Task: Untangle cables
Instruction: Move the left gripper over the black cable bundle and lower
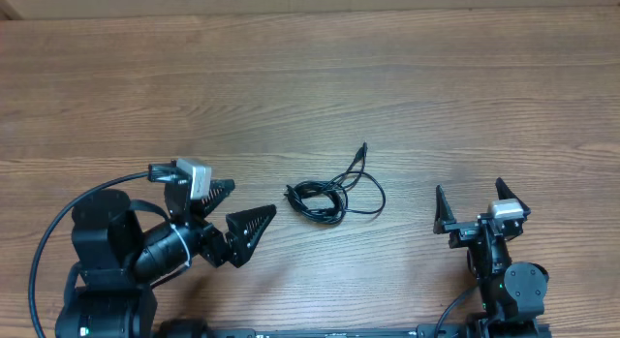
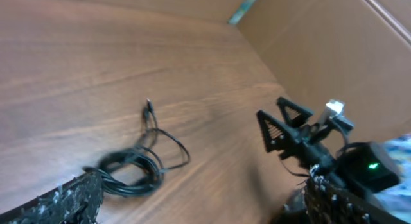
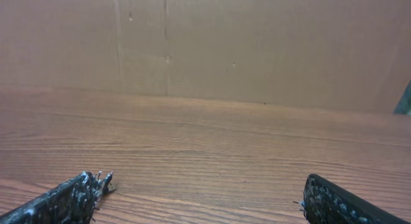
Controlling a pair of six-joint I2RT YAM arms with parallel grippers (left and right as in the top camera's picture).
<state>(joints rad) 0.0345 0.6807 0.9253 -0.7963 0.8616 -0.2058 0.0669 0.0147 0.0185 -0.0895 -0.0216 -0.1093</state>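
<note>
The cables [image 1: 329, 193] lie as a small black bundle on the wooden table, with one coiled knot at the left, a loose loop to the right and a strand ending in a small plug [image 1: 363, 148] at the back. My left gripper [image 1: 244, 206] is open, just left of the bundle, pointing at it. In the left wrist view the bundle [image 2: 131, 166] lies close to my left finger. My right gripper [image 1: 475, 200] is open and empty, well right of the cables; it also shows in the left wrist view [image 2: 287, 124]. The right wrist view shows no cable.
The wooden table [image 1: 310, 76] stretches far behind the cables. A brown cardboard wall [image 3: 205, 44] stands along the table's far side. Thick black arm cables [image 1: 58, 222] loop at the left arm's base.
</note>
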